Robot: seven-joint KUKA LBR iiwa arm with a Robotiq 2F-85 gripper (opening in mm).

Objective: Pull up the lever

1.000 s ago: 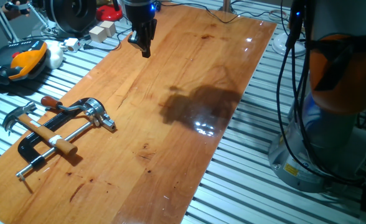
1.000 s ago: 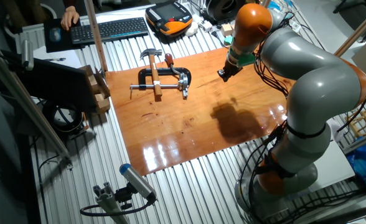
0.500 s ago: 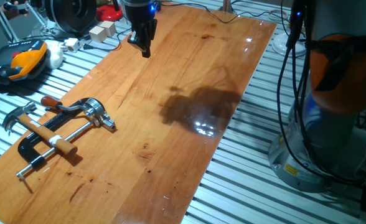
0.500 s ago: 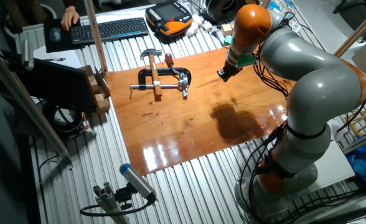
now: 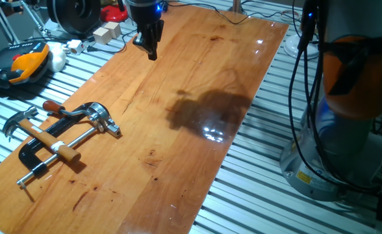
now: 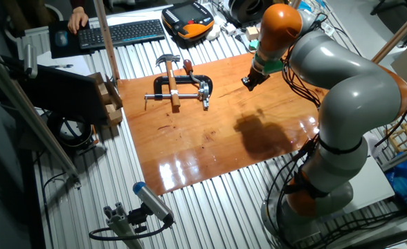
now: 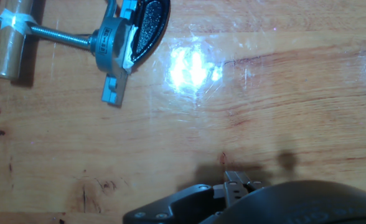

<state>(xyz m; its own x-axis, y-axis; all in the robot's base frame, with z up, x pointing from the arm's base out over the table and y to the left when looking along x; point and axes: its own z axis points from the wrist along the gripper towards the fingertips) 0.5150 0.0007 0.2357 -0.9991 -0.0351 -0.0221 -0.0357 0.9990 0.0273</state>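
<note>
Above the board's far end, gripper, fingers shut, well apart from the lever.

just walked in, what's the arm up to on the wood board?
Nothing is held yet. The arm's tool hangs above the wooden board, well apart from the bar clamp lying at the other end. The lever on the clamp's chrome head is untouched, so it is not yet pulled up. A hammer lies across the clamp. The tool is shut.
</note>
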